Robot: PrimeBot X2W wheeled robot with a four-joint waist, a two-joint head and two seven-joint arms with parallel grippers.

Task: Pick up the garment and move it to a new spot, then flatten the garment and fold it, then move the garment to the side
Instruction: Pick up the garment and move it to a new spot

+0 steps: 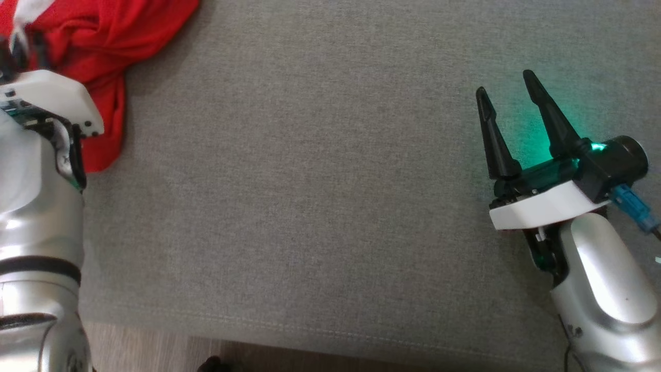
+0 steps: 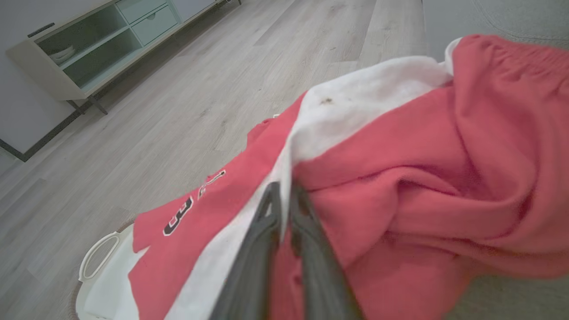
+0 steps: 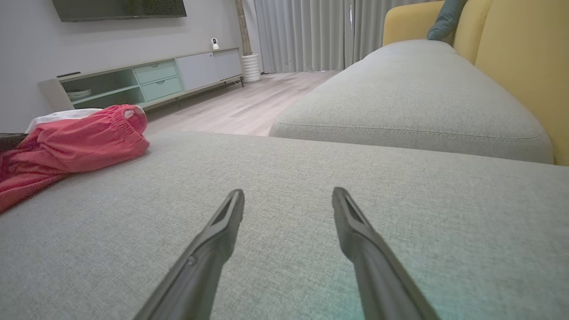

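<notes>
While the task is judged to be at its very first step, the left wrist view shows the left gripper (image 2: 284, 193) with its fingers drawn nearly together on a fold of the red-and-white garment (image 2: 400, 155). The garment bears a numeral, lies bunched, and has one end reaching over a white laundry basket (image 2: 95, 253) below.

Head view: the garment sits crumpled at the far left corner of the grey sofa cushion (image 1: 310, 181), under the left arm. The right gripper (image 1: 506, 82) hovers well apart, jaws wide and holding nothing.

Right wrist view: spread fingers above bare cushion, with the garment far off to the side; its elastic waistband suggests shorts.

Lifting, relocating, flattening, folding and setting aside all appear to remain.
</notes>
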